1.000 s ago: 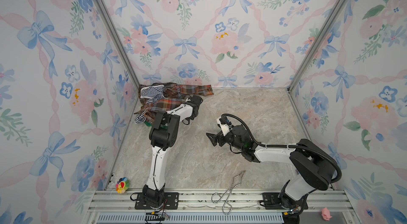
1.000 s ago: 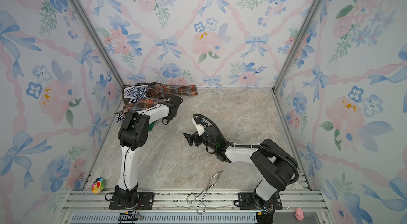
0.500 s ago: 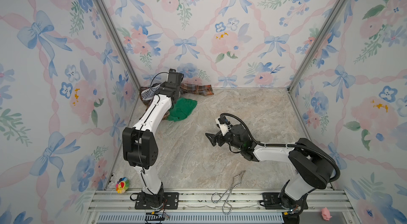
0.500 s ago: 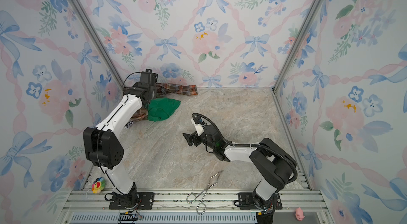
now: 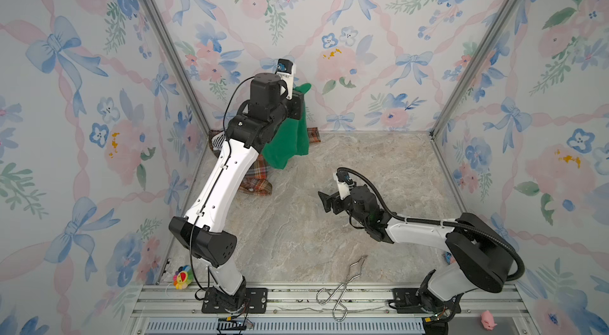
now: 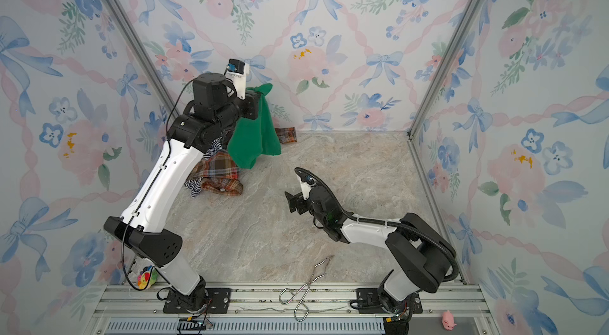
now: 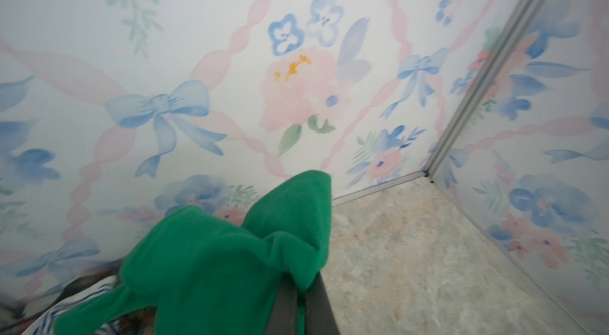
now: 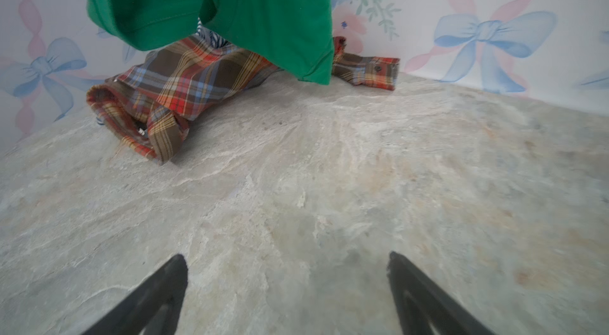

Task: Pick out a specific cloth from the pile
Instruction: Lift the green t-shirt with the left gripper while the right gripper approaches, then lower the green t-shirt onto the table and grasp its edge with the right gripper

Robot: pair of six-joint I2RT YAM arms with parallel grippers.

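Green cloth [image 5: 290, 142] hangs from my left pincer [image 5: 301, 95], pinched tight, above the pile [image 5: 255, 183] in the back corner, so I should carry it slowly out over the tabletop [image 5: 329, 238] while my right pincer [image 5: 325, 201] stands wide open.

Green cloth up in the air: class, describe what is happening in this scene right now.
The left hand is shut on the green cloth, holding it raised so it hangs over the pile of plaid and striped garments in the back corner. The right hand is open and empty, low over the bare table.
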